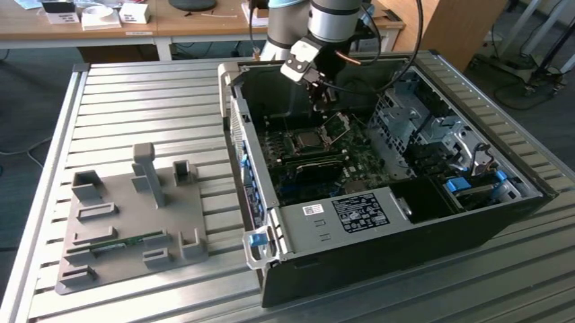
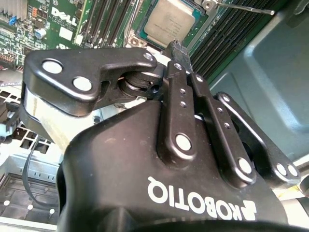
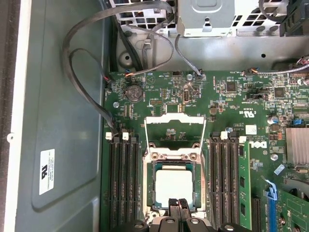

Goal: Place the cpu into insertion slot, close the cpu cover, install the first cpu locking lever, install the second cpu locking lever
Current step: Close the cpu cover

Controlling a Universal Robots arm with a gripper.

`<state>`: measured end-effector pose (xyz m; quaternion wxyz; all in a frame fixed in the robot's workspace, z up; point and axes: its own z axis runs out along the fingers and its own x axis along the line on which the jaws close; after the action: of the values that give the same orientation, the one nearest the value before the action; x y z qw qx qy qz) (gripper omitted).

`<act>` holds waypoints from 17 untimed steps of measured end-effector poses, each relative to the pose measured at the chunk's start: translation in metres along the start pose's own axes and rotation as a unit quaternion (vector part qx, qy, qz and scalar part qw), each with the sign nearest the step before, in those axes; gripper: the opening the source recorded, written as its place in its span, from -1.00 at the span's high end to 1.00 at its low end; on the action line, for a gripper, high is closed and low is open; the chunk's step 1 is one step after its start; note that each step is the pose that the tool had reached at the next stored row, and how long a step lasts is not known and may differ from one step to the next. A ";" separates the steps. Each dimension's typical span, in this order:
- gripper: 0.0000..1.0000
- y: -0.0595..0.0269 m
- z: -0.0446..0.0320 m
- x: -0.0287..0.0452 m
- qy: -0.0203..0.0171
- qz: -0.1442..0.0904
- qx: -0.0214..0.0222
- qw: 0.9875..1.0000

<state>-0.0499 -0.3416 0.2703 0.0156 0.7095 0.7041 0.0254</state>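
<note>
Seeing the chip [image 3: 174,186] seated in its socket, we note the cover [image 3: 175,117] swung back off it, likely so the chip could drop in. The gripper [image 3: 177,207] hangs just above the chip's edge, fingers pinched together on nothing, probably a slim tip for tight space. Memory slots [image 3: 123,183] flank the socket, and cables [image 3: 64,53] loop nearby.

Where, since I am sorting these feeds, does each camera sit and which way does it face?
Exterior view: off the arm, above the slatted table, looking down into the open computer case; the arm and gripper show.
First wrist view: on the wrist, looking down at the motherboard and raised cpu cover; the shut fingers show.
Second wrist view: on the wrist, close behind the gripper body, looking along it.
Both wrist views share the cpu in its socket.
</note>
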 end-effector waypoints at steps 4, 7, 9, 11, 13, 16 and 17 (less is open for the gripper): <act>0.79 0.0000 -0.0001 0.0000 0.000 0.000 0.000 1.000; 0.79 0.0012 -0.0001 0.0000 0.000 0.000 0.000 1.000; 0.79 0.0037 0.0000 0.0001 0.000 0.000 0.000 1.000; 0.79 0.0069 0.0003 0.0001 0.000 0.000 0.000 1.000; 0.79 0.0104 0.0006 0.0001 0.000 0.000 0.000 1.000; 0.79 0.0160 0.0010 0.0001 0.000 0.000 0.000 1.000; 0.79 0.0178 0.0012 0.0002 0.000 0.000 0.000 1.000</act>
<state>-0.0320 -0.3415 0.2701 0.0156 0.7095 0.7041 0.0254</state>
